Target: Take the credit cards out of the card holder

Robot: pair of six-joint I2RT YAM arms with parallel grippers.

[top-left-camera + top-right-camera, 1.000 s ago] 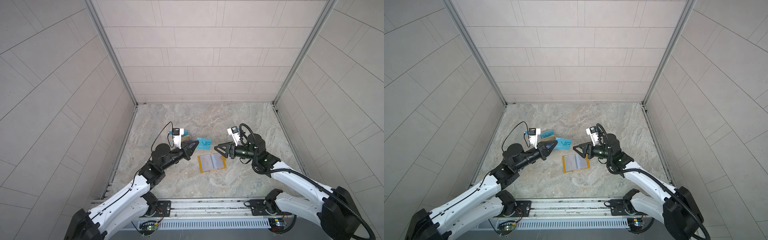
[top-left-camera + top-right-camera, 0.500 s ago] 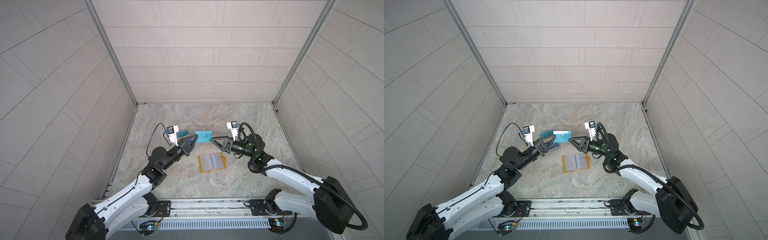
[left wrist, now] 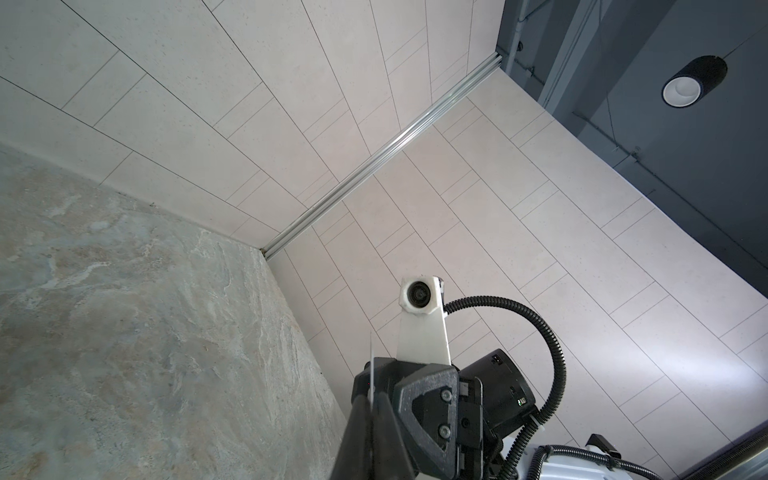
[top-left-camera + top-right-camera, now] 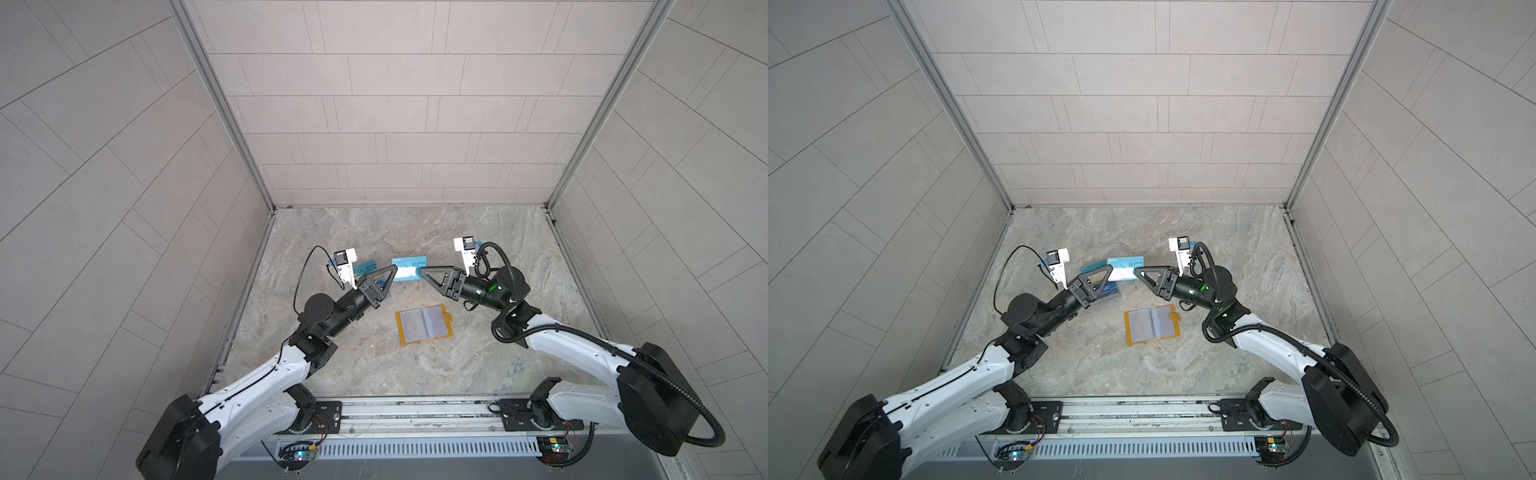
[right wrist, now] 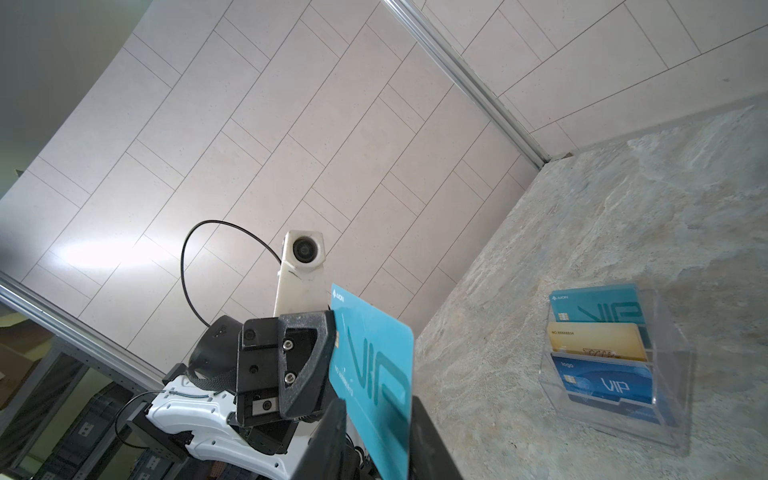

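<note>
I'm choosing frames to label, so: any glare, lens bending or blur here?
Right wrist view: bright glare patch on the pale tiled wall; teal VIP plastic card sharp, lettering readable. Left wrist view: tile lines bow, round ceiling lamp glows. Both top views: even light, slight bowing at the edges.

The teal card [image 5: 374,374] carried darker teal "VIP" lettering, and my left gripper [image 4: 392,272] and right gripper [image 4: 424,272] were matte black against white arm shells. The card holder [image 4: 424,328] was mustard yellow around bluish clear sleeves. In the clear acrylic stand [image 5: 673,374] sat a second teal card [image 5: 598,307], a gold card [image 5: 594,340] with dark script, and a deep blue card [image 5: 606,384] with pale "VIP" letters. The table [image 4: 374,232] was grey-beige marble veining, and the walls [image 4: 395,104] were pale beige tiles.
</note>
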